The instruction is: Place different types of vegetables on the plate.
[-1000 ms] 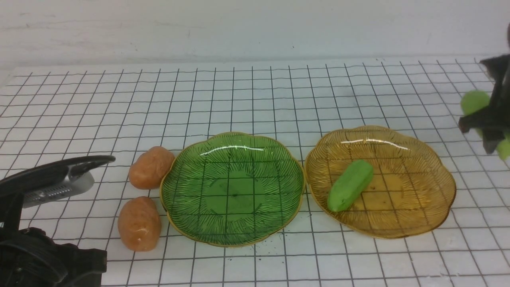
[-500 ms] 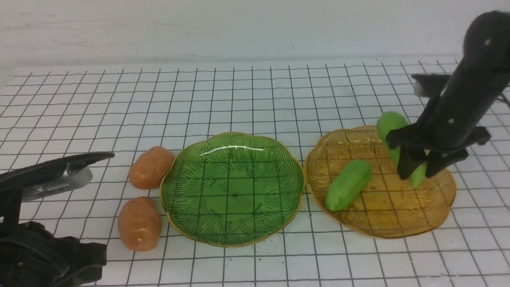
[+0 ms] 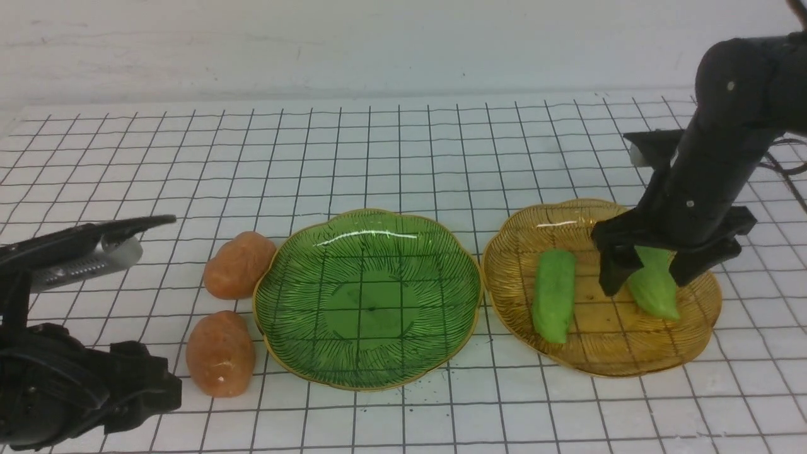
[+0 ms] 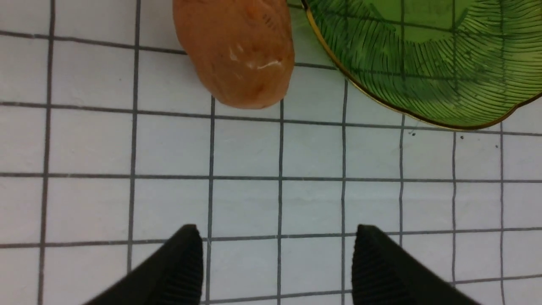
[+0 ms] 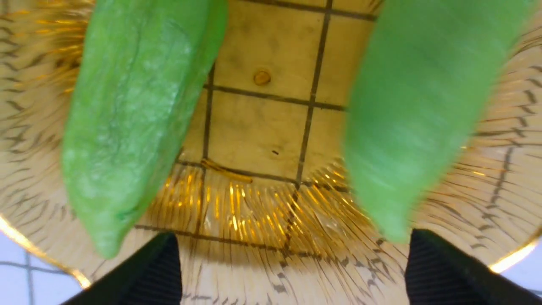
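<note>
Gridded tabletop (image 3: 403,157): right end effector (image 3: 649,280) jaws apart, straddling one green vegetable (image 3: 656,295) on the amber plate (image 3: 630,364); left end effector (image 4: 277,237) apart with a potato (image 4: 235,51) just ahead, which looks light, smooth and rounded, so pinch across its middle.

My right fingers (image 3: 613,274), at the bench's right edge a second ago, now hang over the amber plate (image 3: 630,360). They have spread apart, and the second green vegetable (image 3: 656,295) they carried now lies on that plate. The first green vegetable (image 3: 553,296) has turned from slanted to lengthwise. My left fingers (image 4: 180,269) have spread wide.
</note>
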Controlling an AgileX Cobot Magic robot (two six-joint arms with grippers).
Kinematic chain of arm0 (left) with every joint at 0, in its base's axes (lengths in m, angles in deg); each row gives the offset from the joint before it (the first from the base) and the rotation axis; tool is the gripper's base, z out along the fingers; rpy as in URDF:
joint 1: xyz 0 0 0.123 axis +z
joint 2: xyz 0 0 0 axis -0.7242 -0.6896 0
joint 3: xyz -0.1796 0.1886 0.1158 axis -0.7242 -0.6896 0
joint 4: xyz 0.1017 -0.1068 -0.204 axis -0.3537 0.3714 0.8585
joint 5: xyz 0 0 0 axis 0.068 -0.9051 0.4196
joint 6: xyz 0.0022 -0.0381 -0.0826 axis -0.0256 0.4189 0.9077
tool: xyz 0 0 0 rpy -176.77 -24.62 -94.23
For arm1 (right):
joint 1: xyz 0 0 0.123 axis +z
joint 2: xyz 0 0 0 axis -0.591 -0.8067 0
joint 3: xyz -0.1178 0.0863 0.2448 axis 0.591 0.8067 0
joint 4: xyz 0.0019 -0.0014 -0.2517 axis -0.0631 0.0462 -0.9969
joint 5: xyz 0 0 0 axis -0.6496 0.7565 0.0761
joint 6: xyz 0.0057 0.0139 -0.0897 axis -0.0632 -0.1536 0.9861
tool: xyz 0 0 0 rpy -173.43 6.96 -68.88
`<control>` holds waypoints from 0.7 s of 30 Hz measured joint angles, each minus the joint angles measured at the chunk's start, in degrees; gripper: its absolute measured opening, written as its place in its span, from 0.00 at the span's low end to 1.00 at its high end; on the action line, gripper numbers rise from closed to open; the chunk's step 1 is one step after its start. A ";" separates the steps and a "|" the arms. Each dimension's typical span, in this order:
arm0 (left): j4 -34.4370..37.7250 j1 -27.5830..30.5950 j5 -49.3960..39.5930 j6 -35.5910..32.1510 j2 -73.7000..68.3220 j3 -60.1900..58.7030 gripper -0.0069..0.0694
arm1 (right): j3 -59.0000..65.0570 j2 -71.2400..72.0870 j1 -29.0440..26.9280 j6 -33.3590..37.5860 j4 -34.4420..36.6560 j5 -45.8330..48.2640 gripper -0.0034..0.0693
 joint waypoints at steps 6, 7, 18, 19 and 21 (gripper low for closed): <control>-1.16 0.00 -1.82 -0.01 -6.37 4.19 0.66 | 2.52 12.00 0.00 1.61 4.71 -0.06 0.76; -1.27 0.00 -1.52 -0.06 -8.66 4.66 0.66 | 4.28 16.93 0.00 2.45 6.35 -0.02 0.69; -0.96 0.00 4.60 -0.01 -27.05 11.84 0.66 | 21.71 46.59 0.00 8.46 9.73 1.30 0.25; -0.96 0.00 4.74 -0.05 -28.69 12.25 0.66 | 23.56 49.14 0.00 8.52 9.73 1.34 0.21; -1.02 0.00 4.99 -0.12 -30.44 12.76 0.67 | 25.77 53.24 0.00 8.69 9.73 1.27 0.16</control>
